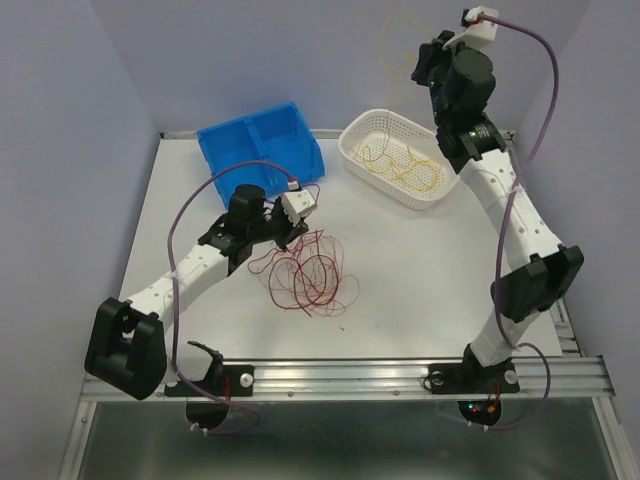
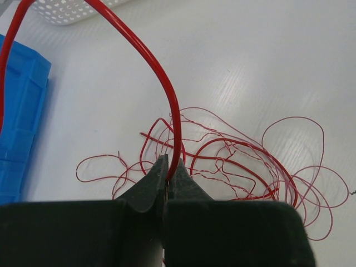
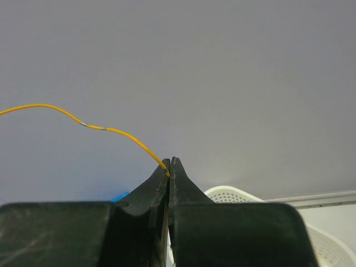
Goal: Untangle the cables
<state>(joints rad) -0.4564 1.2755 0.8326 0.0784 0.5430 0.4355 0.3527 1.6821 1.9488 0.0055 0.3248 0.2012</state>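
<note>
Got a blue bin (image 1: 262, 150) just left of the white basket (image 1: 350, 158), close but not touching. Further down-left of the basket, toward the arm bases, spotted the left gripper (image 2: 169, 167) sitting low over the table. Jaws pinched tight on a single red cable (image 2: 161, 72), no gap showing between them in the wrist view. Can follow that strand arcing up from the tips and out the top of that view.

Right beside those tips, still down-left of the basket and well apart from it: the rest of the red cables (image 1: 310, 275), dumped in a loose curly heap flat on the table.

Inside the basket itself, just yellow cables (image 1: 400, 165) lying in loops on the bottom.

Up above the basket, found the right gripper (image 3: 170, 162) raised high against the back wall. Clamped just as tight on one yellow cable (image 3: 111, 129), trailing off to the left. Looks like a hanging loop from the top view, but too faint to swear by.
</note>
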